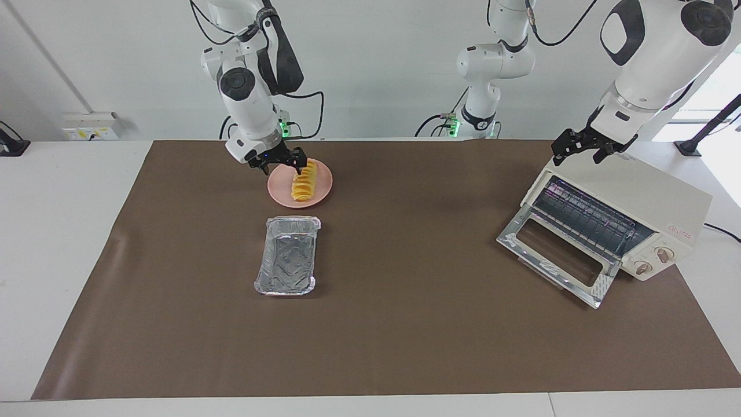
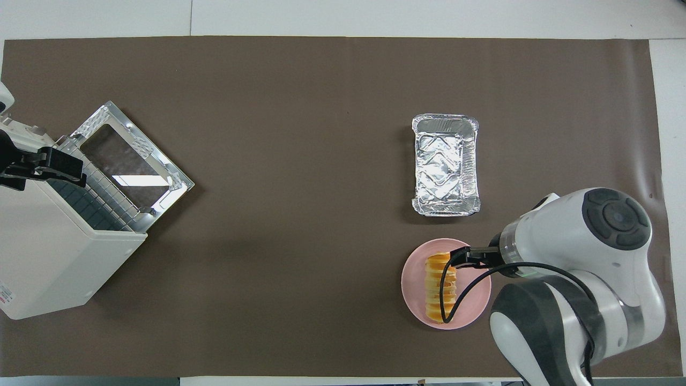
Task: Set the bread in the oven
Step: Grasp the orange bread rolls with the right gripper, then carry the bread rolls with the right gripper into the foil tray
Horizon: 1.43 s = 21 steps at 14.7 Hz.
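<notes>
The bread [image 1: 303, 183] [image 2: 439, 288], a ridged golden-yellow loaf, lies on a round pink plate [image 1: 325, 187] [image 2: 474, 305] at the right arm's end of the table. My right gripper [image 1: 282, 168] [image 2: 462, 257] hangs open just over the plate. One fingertip is by the loaf's end, and nothing is held. The cream-white oven [image 1: 642, 194] [image 2: 48, 257] stands at the left arm's end. Its glass door [image 1: 558, 255] [image 2: 131, 161] is dropped open and the wire rack shows. My left gripper [image 1: 583, 153] [image 2: 48, 167] hovers open over the oven's top edge, holding nothing.
A crinkled silver foil tray [image 1: 288, 258] [image 2: 445, 163] with nothing in it lies farther from the robots than the plate. A brown mat [image 1: 405, 324] covers the table between the plate and the oven.
</notes>
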### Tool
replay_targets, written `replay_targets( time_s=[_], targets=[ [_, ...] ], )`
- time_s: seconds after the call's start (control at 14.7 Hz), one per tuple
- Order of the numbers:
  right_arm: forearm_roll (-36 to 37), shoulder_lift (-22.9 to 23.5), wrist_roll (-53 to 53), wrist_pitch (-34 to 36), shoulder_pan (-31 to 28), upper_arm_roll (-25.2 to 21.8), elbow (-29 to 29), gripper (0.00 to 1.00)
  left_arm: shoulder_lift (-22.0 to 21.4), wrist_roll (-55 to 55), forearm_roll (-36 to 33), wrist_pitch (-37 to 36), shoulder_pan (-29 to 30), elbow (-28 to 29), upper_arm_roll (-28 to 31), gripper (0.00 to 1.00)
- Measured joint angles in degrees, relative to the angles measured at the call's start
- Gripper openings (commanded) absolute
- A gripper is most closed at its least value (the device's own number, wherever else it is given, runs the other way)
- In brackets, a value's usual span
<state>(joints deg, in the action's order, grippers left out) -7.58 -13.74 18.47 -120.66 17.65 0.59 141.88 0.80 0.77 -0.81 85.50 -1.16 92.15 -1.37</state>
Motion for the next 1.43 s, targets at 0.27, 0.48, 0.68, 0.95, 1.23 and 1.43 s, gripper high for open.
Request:
replay_targets(
  time_s=[0.27,0.48,0.68,0.95,1.23,1.43],
  targets=[
    [-2.3,0.4,2.6,-4.3,2.9,0.0,4.1,0.98,0.0,0.0,0.0,0.0,0.0,0.0,0.0,1.00],
    [-3.7,1.5,2.7,-8.4,3.4,0.0,6.7,0.89,0.0,0.0,0.0,0.0,0.0,0.0,0.0,1.00],
    [-4.8,2.5,3.0,-10.8,4.5,0.0,8.2,0.70,0.0,0.0,0.0,0.0,0.0,0.0,0.0,1.00],
    [-4.8,2.5,3.7,-11.0,5.1,0.0,8.2,0.00,0.0,0.0,0.0,0.0,0.0,0.0,0.0,1.00],
    [-4.8,2.0,3.7,-9.8,5.2,0.0,7.8,0.00,0.0,0.0,0.0,0.0,0.0,0.0,0.0,1.00],
    [-4.8,-0.2,4.4,-3.4,4.9,-0.5,3.4,0.00,0.0,0.0,0.0,0.0,0.0,0.0,0.0,1.00]
  ],
)
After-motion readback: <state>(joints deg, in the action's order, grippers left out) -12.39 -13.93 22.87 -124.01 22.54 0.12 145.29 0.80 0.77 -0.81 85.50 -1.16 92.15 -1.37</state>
